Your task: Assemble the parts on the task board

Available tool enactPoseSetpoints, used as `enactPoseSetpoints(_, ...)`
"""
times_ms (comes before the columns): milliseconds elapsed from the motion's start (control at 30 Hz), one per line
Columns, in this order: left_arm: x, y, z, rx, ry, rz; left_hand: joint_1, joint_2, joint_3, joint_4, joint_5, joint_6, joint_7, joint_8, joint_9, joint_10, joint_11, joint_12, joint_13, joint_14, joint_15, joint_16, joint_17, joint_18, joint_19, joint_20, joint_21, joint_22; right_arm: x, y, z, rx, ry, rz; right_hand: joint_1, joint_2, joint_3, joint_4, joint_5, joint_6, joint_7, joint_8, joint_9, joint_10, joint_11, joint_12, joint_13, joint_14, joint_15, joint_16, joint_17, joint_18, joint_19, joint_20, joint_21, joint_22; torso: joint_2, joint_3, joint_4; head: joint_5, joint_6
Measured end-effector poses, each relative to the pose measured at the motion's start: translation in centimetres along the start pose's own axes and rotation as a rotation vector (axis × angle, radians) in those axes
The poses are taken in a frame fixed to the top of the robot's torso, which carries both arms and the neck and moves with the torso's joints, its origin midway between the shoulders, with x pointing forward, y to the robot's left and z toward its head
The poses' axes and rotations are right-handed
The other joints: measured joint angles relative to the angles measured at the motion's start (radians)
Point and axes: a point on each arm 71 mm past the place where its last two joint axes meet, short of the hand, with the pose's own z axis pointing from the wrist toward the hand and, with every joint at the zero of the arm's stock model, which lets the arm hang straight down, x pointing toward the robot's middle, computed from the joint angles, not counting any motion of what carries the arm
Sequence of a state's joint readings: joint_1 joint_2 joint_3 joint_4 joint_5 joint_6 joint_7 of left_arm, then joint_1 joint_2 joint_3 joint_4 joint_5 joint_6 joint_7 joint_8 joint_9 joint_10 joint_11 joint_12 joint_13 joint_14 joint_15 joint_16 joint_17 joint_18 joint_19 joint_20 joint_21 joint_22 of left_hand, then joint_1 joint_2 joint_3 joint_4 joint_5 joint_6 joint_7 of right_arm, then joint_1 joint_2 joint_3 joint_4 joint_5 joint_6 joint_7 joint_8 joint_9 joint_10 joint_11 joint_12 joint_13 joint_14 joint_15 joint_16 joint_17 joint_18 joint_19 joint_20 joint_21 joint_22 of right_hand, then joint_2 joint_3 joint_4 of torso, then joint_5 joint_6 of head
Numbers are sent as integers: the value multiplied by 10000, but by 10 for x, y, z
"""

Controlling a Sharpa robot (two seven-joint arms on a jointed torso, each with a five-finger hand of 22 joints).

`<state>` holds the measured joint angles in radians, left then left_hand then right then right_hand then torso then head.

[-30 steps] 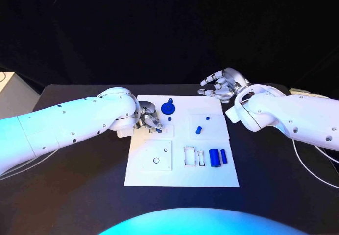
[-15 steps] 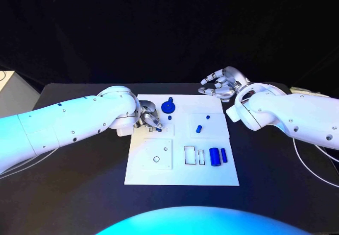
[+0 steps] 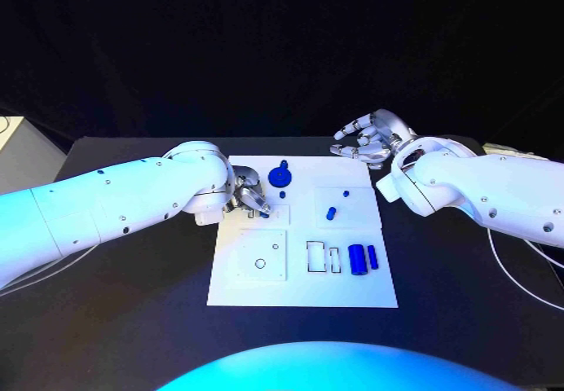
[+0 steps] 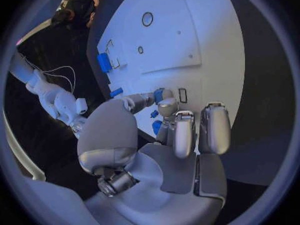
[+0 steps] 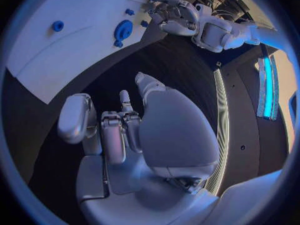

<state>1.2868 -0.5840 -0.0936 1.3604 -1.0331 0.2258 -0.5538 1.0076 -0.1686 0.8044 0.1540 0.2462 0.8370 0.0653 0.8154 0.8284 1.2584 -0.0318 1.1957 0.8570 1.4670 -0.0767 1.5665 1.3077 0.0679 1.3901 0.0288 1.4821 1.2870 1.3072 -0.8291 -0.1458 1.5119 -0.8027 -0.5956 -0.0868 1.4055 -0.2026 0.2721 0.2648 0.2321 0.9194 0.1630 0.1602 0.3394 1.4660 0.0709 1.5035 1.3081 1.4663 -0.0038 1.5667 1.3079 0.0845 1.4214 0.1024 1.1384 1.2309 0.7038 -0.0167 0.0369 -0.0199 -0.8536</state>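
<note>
Change: almost nothing has moved since a second ago; both hands keep their places.
Left hand (image 3: 247, 199): over the task board's left edge in its far half, fingers (image 4: 176, 135) curled down onto the plate; a small blue part (image 4: 160, 96) sits between the fingertips, seemingly pinched.
Right hand (image 3: 372, 138): raised over the black surface (image 3: 129, 326) just beyond the board's far right corner, fingers bent but apart, grasping nothing.
Task board (image 3: 303, 289): white plate in the middle of the surface, its long sides running near to far.
Round blue part (image 3: 279, 177): on the board near its far edge, just beside the left hand.
Small blue parts: one (image 3: 330, 215) lies mid-board, a tiny one (image 3: 345, 195) beyond it.
Blue cylinders (image 3: 362, 261): two side by side near the board's right edge.
Open room: bare dark surface on both sides of the board and along the near edge.
</note>
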Motion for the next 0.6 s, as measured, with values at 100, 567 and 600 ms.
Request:
enactPoseSetpoints(100, 0, 0, 0, -26, 16, 9, -1, -1, -25, -25, 0, 1, 0, 0, -3, 0, 0, 0, 0, 0, 0, 0, 0, 1, 0, 0, 0, 0, 0, 0, 0, 2, 5, -2, 0, 0, 0, 0, 0, 0, 0, 0, 0, 0, 0, 0, -1, 0, 0, 0, 0, 0, 0, 0, 0, 0, 0, -1, 1, -1, -12)
enactPoseSetpoints(567, -2, -3, 2, -138, 77, 39, -54, -21, -26, -26, 0, 176, -103, 4, -6, 18, 19, 0, 1, 0, 0, 0, -1, 0, -1, 1, 0, 5, 0, 0, 0, 2, 25, -7, 0, 0, 0, 0, 0, 1, 0, 0, 1, 0, 0, 0, -2, 0, 0, 0, -2, 0, 0, 0, 0, 0, 9, -1, -1, -26, -31)
enactPoseSetpoints(600, -2, -3, 3, -147, 83, 45, -77, 2, -26, -26, -1, 180, -106, 10, 10, 19, 20, 0, 1, 0, 0, 0, -1, 1, -1, 1, 0, 11, 0, 0, 0, 2, 26, -7, 0, 0, 0, 0, 0, 0, -1, 0, 1, 0, 0, 0, -2, 0, 0, 0, -2, 0, 0, 0, 0, 0, 9, -1, -4, -27, -35)
